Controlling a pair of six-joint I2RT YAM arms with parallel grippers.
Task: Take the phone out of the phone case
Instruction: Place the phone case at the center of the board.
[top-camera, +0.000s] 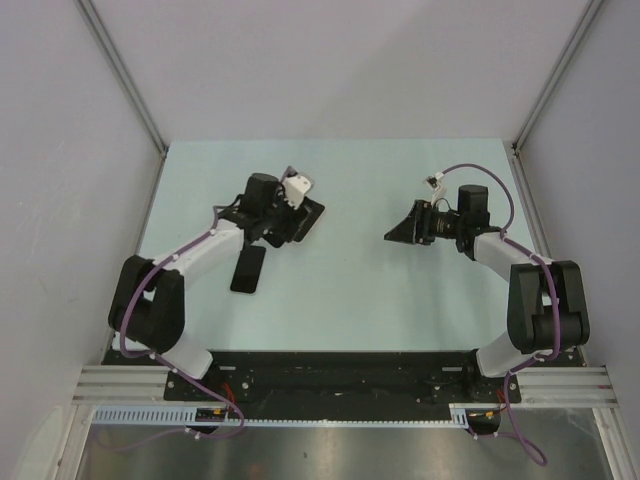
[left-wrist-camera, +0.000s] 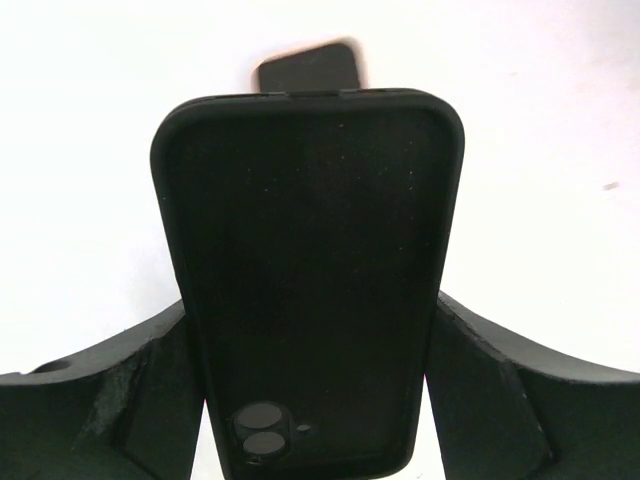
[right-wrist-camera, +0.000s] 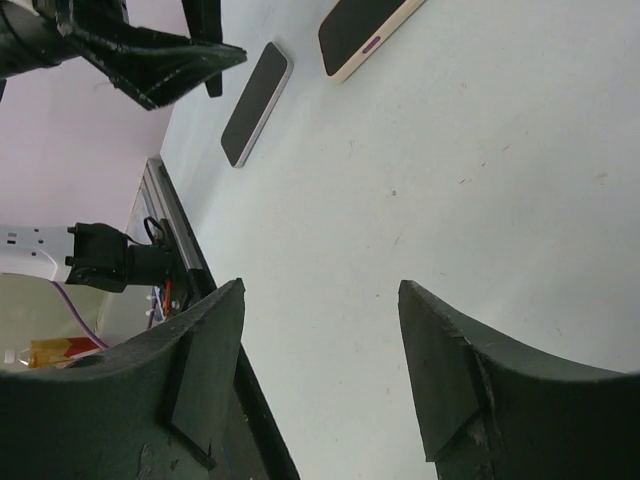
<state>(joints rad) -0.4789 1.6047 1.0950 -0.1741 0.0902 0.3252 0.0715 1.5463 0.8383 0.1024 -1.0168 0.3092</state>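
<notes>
Left pincer (left-wrist-camera: 312, 300): pinching black phone case (left-wrist-camera: 310, 200) by its long sides, hollow side showing | phone (top-camera: 248, 268): flat on surface (top-camera: 350, 290), near-left of that pincer, outside the case | second pale-edged phone (right-wrist-camera: 365, 35): flat, further right | right pincer (right-wrist-camera: 320, 290): spread, empty, over bare surface, well right

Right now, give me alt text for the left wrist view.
A black phone case fills the frame, hollow side toward the camera and apparently empty, gripped between the fingers of the left hand, its camera cutout at the bottom of the view. Past its top end, a blurred dark object lies on the pale table.
</notes>
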